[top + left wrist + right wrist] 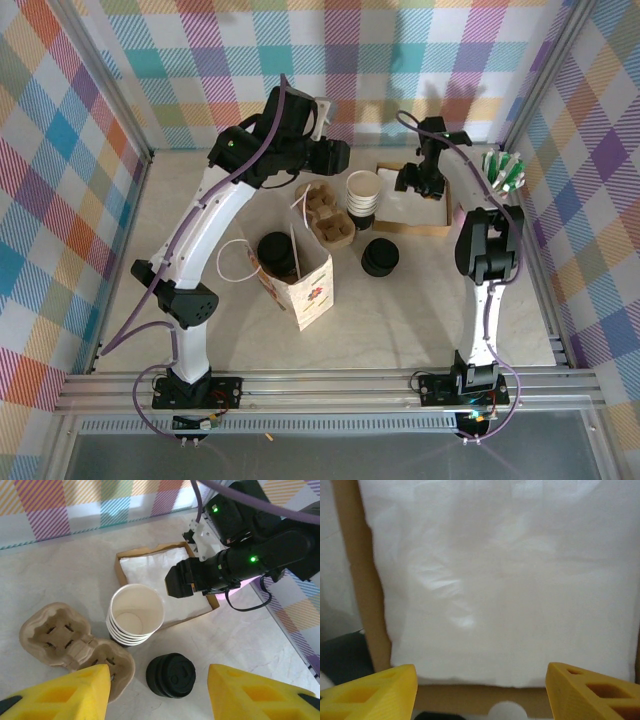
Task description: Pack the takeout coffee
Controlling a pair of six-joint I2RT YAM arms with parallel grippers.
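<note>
The takeout coffee (275, 251) shows as a round black lid inside the mouth of the upright paper bag (308, 290), left of centre; its sides are hidden by the bag. My left gripper (159, 695) is open, its yellow fingers (60, 692) spread with nothing held, hovering high above the table. From above, the left gripper (333, 158) hangs behind the cup stack, away from the bag. My right gripper (480, 690) is open and empty, close over white napkins (495, 580) in a cardboard box (440, 215).
A stack of lidless white-rimmed cups (363, 192) stands beside a pulp cup carrier (328, 215). The loose black lids (380, 257) lie right of the bag. Green-tipped sticks (503, 170) sit by the right wall. The right arm (240, 560) reaches over the napkin box (150, 560).
</note>
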